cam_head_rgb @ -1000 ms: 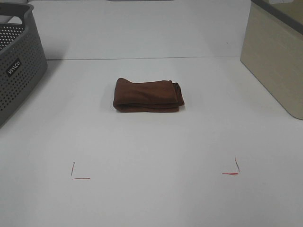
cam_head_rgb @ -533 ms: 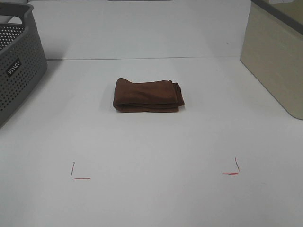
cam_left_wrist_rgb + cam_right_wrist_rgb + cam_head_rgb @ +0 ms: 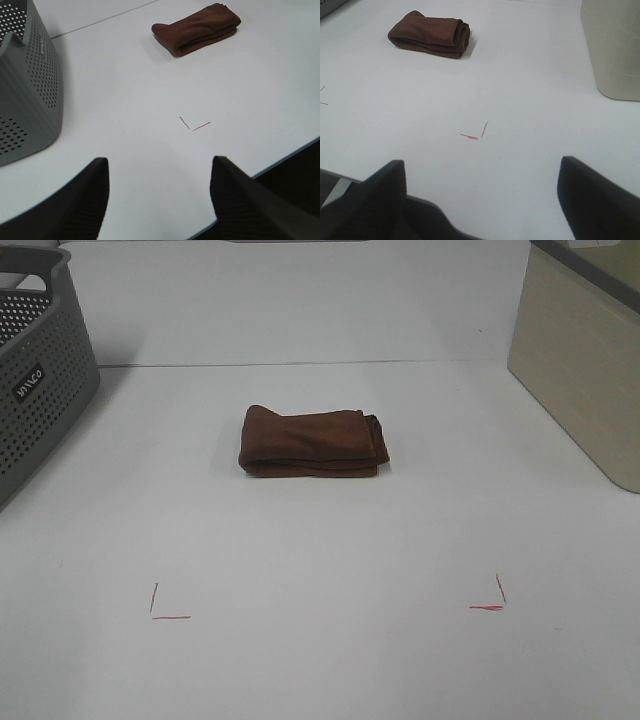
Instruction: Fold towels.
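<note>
- Exterior high view — towel [image 3: 313, 443] lies folded at frame centre on the table [image 3: 320, 540], long axis left-to-right.
- Left gripper [image 3: 157, 192] and right gripper [image 3: 480, 192] spread wide, empty — towel well ahead, neither clearly nearer.

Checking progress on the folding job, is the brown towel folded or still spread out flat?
Folded. The towel lies as a compact stacked bundle on the table, layered edges showing along its side.

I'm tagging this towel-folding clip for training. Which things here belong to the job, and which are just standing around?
Part of the job:
- brown towel, lying folded on the table
- left gripper, open and away from the towel
- right gripper, open and away from the towel

Just standing around:
- grey perforated basket
- beige bin
- red corner marks
- white table
</note>
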Tool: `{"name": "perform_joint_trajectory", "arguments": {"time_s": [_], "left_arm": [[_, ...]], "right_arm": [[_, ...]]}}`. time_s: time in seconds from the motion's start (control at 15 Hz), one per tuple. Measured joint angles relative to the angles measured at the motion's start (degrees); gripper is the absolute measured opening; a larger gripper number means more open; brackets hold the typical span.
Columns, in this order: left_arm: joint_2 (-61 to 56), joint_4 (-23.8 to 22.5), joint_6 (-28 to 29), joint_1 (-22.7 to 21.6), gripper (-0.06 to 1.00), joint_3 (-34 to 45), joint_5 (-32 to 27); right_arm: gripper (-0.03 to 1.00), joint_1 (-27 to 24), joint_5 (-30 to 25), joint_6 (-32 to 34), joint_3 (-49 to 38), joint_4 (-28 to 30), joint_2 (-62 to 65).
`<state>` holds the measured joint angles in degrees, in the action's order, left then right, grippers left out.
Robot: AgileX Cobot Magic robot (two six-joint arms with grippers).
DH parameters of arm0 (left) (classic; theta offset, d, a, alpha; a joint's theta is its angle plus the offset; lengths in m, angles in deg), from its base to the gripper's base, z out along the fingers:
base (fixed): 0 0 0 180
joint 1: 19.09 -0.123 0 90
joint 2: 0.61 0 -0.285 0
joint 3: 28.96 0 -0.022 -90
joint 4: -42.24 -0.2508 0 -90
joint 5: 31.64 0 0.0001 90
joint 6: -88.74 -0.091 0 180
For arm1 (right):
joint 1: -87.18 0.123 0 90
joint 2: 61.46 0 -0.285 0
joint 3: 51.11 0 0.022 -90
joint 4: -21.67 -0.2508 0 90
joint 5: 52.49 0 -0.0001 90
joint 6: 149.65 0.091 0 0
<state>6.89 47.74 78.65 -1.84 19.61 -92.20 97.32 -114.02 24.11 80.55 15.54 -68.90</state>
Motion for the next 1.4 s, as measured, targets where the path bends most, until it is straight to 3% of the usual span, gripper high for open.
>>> {"name": "perform_joint_trajectory", "arguments": {"time_s": [0.47,0.8,1.0,1.4], "left_arm": [[0.0,0.0,-0.11,-0.34,0.58,0.0,0.0],[0.0,0.11,-0.11,-11.75,0.58,0.0,0.0],[0.0,0.11,-0.11,-17.42,0.58,0.0,0.0],[0.0,0.11,-0.11,-18.56,0.58,0.0,0.0]], "right_arm": [[0.78,0.0,0.0,0.0,0.0,0.0,0.0],[0.78,-10.26,0.0,0.06,0.0,0.0,0.0],[0.78,-11.69,0.0,0.06,0.0,0.0,0.0],[0.78,-10.83,0.0,0.06,0.0,-0.06,0.0]]}}
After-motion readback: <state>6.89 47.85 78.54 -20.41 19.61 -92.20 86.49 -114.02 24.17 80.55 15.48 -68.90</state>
